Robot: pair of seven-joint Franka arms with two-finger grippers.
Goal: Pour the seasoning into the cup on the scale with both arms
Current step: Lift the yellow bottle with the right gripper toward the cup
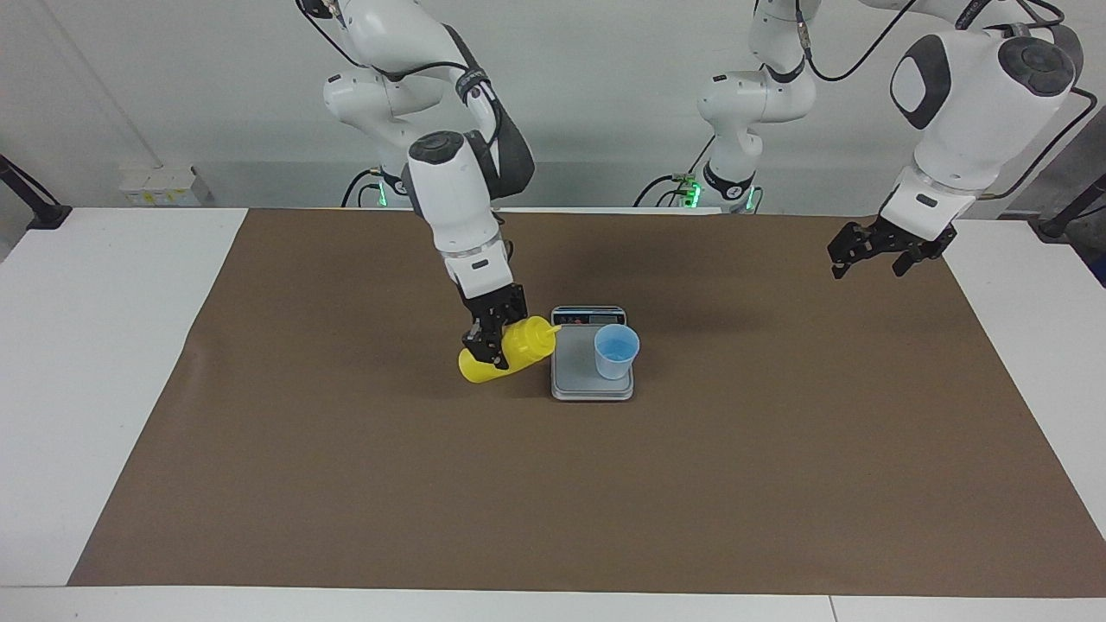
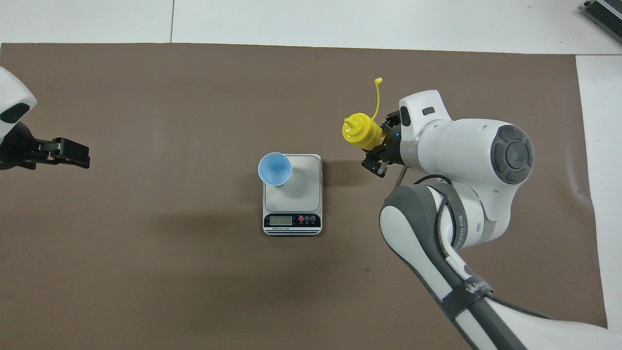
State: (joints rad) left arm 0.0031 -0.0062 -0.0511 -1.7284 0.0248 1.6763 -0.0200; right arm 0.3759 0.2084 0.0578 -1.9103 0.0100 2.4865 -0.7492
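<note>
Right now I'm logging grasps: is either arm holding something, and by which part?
The right gripper holds the yellow bottle around its body, tilted. The left gripper holds nothing.

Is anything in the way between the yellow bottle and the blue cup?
Nothing visible. The right gripper holds the bottle tilted beside the scale, nozzle toward the cup; only bare scale plate lies between. The left gripper waits at its own end.
</note>
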